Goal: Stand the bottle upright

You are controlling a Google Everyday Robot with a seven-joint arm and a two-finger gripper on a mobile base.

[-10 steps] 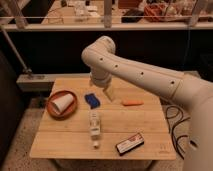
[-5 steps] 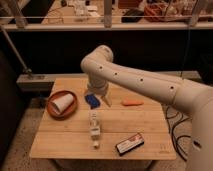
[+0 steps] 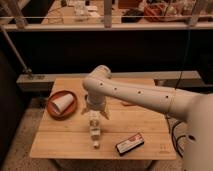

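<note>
Left on the desk: a white paper cup lies on a red plate. Centre: my gripper hangs low, fingers spread apart, holding nothing. The bottle lies flat just in front of them, cap toward the desk's front edge; its far end is hard to make out. Right: a black-and-white box.

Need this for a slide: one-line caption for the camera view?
Gripper at the far end of the bottle lying on the wooden table, paper cup on a red plate nearby.

White tool above clear, pale-labelled bottle; white cup, red-brown plate, black-and-white box.
</note>
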